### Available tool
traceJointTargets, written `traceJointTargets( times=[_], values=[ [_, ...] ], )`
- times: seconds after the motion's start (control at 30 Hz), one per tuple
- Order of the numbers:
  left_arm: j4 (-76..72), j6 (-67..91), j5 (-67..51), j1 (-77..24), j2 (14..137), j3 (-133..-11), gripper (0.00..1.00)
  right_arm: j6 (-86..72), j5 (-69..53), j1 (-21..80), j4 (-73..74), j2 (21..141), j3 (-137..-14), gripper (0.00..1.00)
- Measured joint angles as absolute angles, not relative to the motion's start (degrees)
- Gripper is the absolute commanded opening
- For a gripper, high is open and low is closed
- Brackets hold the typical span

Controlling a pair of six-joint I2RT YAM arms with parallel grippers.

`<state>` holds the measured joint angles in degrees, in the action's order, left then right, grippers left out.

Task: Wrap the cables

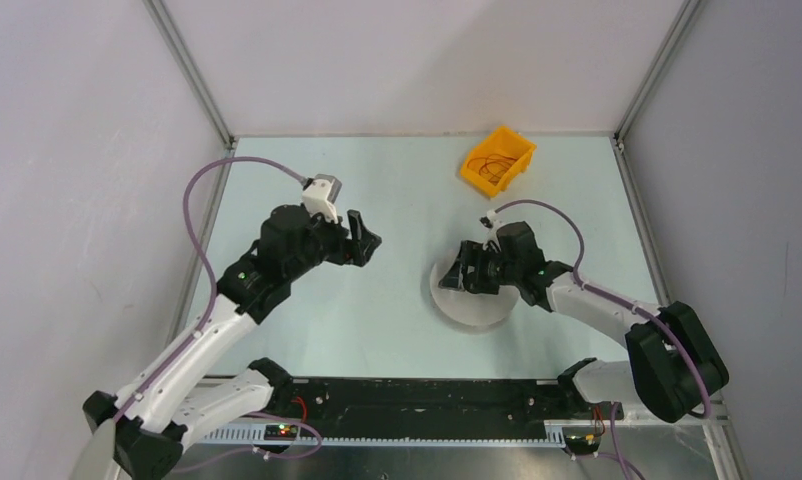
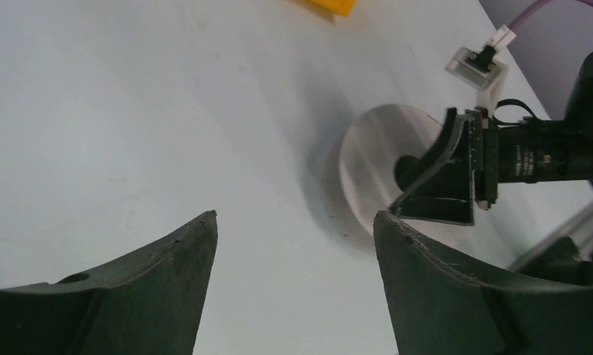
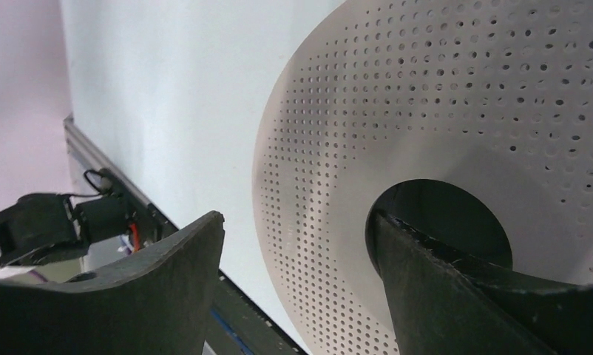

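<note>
Finds the two black fingers [image 2: 168,296] of the left gripper [image 2: 295,218] spread wide, with only bare surface between them and nothing held. Places this gripper above the pale green table top [image 1: 377,330], left of centre, apart from every loose item and pointed toward the right arm.

Finds the black fingers [image 3: 168,288] of the right gripper [image 3: 296,216] likewise well apart. Notes one finger at the round centre hole of a white perforated plastic disc [image 3: 463,89] and the other outside the disc's rim, so that the band between hole and rim sits in the gap. Cannot tell whether either finger touches the disc; rates the grip as not closed. Locates the disc near the middle of the table, right of centre, partly under the right gripper in the overhead view. Cannot tell whether the disc lies flat or tilted.

Locates the thin red-orange wire cables [image 1: 490,167] in loose loops inside a small yellow plastic bin [image 1: 517,143], set at an angle toward the far right of the table. Rates the cables well apart from both grippers and untouched, with the right gripper the nearer.

Notes thick purple hoses [image 1: 189,205] running along both arms.
</note>
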<state>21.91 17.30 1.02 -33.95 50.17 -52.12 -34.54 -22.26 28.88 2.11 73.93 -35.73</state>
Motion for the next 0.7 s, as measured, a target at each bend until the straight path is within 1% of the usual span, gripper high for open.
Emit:
traceJointTargets(
  times=[0.1, 0.27, 0.43, 0.57, 0.7],
  values=[
    [22.5, 22.7, -3.6, -33.1, 53.1, -52.1, 0.79, -35.4, -24.2, 30.4, 0.0, 74.3, -35.7, 0.78],
    [19.9, 30.1, -8.0, -32.8, 54.0, -48.5, 0.79, -36.0, -24.7, 31.0, -0.2, 71.2, -35.7, 0.84],
    [12.0, 35.4, -13.0, -32.8, 57.0, -42.3, 0.77, -34.9, -21.3, 30.7, 4.2, 59.7, -35.8, 0.86],
    [3.8, 39.1, -16.1, -32.8, 62.6, -38.2, 0.77, -33.9, -17.2, 30.2, 7.9, 50.1, -35.9, 0.87],
    [-5.5, 42.5, -18.9, -32.9, 69.0, -34.6, 0.77, -33.0, -13.8, 29.8, 11.9, 42.9, -35.9, 0.88]
  ],
)
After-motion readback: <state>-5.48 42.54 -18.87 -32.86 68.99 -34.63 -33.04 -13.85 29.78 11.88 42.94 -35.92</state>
